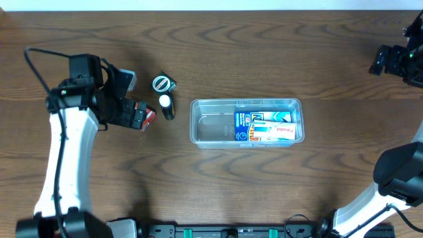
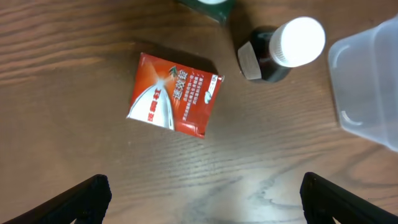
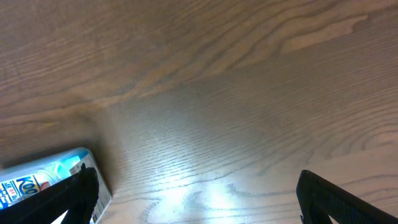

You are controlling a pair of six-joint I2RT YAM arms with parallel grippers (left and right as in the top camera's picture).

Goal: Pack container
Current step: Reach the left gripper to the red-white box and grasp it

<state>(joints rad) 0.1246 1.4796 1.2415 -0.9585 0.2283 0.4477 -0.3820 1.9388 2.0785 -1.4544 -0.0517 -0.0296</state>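
The clear container (image 1: 213,124) lies at the table's middle, with blue-and-white boxes (image 1: 268,127) in its right half; one of its corners (image 2: 367,87) shows in the left wrist view. To its left lie a red packet (image 1: 148,118) (image 2: 174,93), a dark bottle with a white cap (image 1: 166,106) (image 2: 283,53) and a round-lidded item (image 1: 162,84). My left gripper (image 1: 135,114) (image 2: 205,202) hangs open just short of the red packet, holding nothing. Far off at the back right, my right gripper (image 1: 383,61) (image 3: 199,199) is open over bare wood.
A blue-and-white pack (image 3: 43,180) lies partly behind the right gripper's left finger (image 3: 68,196). The green edge of the round-lidded item (image 2: 208,5) shows at the top of the left wrist view. The left arm (image 1: 66,152) runs along the table's left side.
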